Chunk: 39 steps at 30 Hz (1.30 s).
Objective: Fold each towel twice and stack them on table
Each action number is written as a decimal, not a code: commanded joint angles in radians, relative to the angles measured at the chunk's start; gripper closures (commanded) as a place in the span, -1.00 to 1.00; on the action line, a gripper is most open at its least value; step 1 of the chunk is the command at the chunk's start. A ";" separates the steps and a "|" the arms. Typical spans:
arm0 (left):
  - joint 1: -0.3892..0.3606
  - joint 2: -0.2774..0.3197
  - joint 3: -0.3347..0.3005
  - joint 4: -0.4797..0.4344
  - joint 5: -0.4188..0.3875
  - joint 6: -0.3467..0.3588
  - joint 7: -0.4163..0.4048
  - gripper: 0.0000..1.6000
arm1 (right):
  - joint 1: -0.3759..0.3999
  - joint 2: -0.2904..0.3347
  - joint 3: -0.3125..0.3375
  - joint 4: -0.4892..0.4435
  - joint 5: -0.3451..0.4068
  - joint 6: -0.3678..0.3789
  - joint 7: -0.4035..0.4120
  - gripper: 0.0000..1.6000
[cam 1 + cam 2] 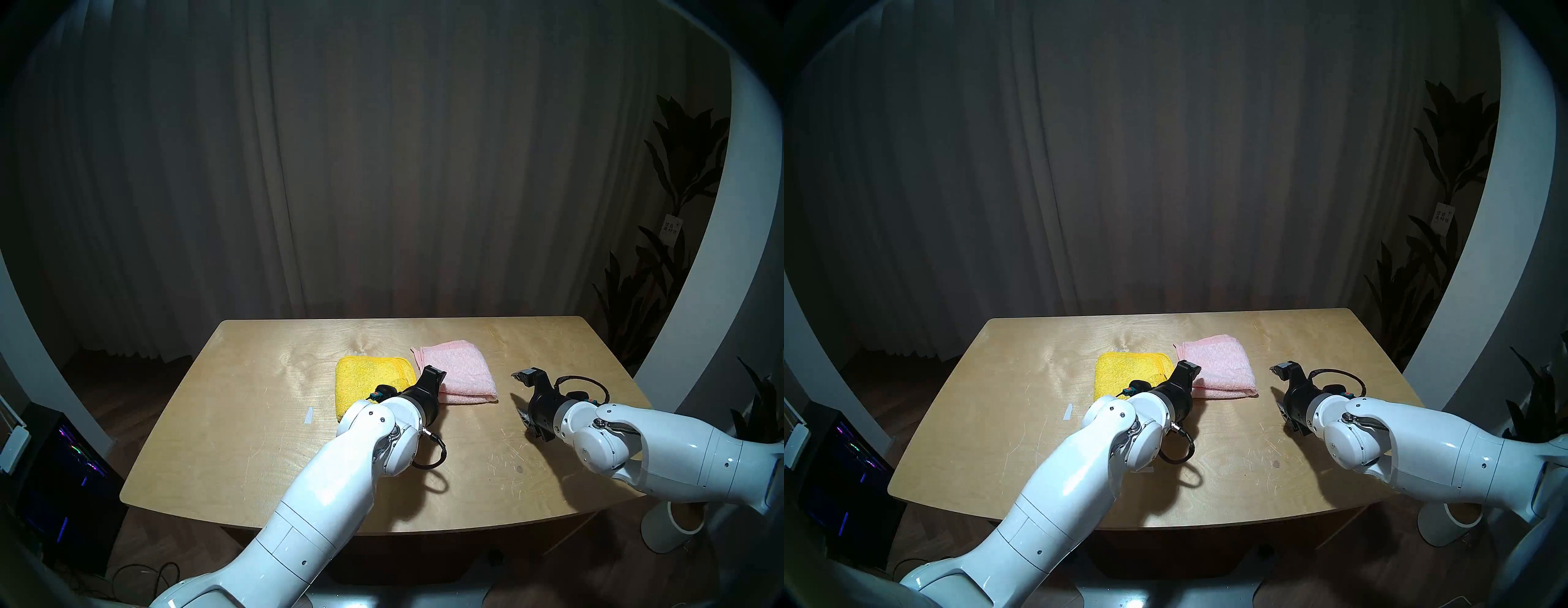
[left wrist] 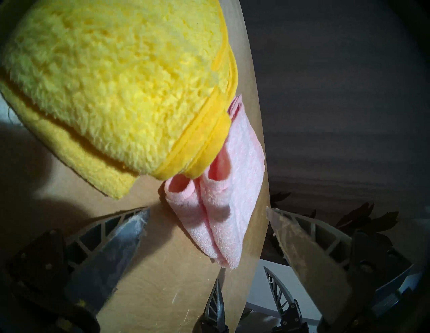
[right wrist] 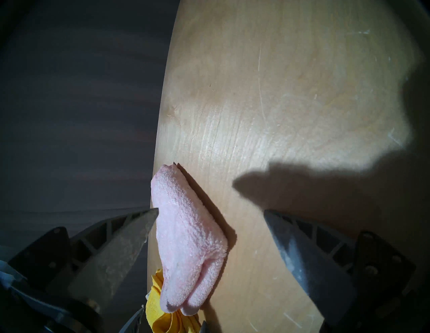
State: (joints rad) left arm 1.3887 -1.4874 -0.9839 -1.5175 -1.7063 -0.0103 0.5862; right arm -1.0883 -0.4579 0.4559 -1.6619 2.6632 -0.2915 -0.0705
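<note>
A folded bright yellow towel (image 1: 365,378) (image 1: 1123,373) lies on the plywood table (image 1: 254,424), and a folded pale pink towel (image 1: 462,373) (image 1: 1221,371) lies beside it on its right, their edges close together. My left gripper (image 1: 430,382) (image 1: 1189,369) is open and empty, low at the near left corner of the pink towel. In the left wrist view the yellow towel (image 2: 116,81) fills the top and the pink towel (image 2: 221,209) lies ahead of the open gripper (image 2: 208,209). My right gripper (image 1: 513,385) (image 3: 211,211) is open and empty, right of the pink towel (image 3: 186,232).
A small white tape strip (image 1: 309,415) lies on the table left of my left arm. A dark curtain hangs behind. A plant (image 1: 662,254) stands at the right, a lit computer case (image 1: 63,467) on the floor at the left, and a white cylinder (image 1: 674,526) by the table's right front.
</note>
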 commanded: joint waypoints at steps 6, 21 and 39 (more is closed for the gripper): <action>-0.081 -0.035 -0.006 0.044 0.003 0.015 -0.014 -1.00 | 0.045 -0.081 0.003 0.054 -0.016 0.044 -0.027 -1.00; -0.114 -0.054 -0.010 0.124 0.013 0.041 -0.045 -1.00 | 0.077 -0.150 -0.020 0.108 -0.048 0.084 -0.068 -1.00; -0.128 -0.064 -0.010 0.191 0.023 0.079 -0.082 0.25 | 0.087 -0.191 -0.044 0.151 -0.064 0.090 -0.078 0.29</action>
State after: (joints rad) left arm 1.2766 -1.5434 -0.9987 -1.3197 -1.6810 0.0555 0.5184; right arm -0.9946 -0.6152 0.4205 -1.5110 2.5980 -0.2090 -0.1549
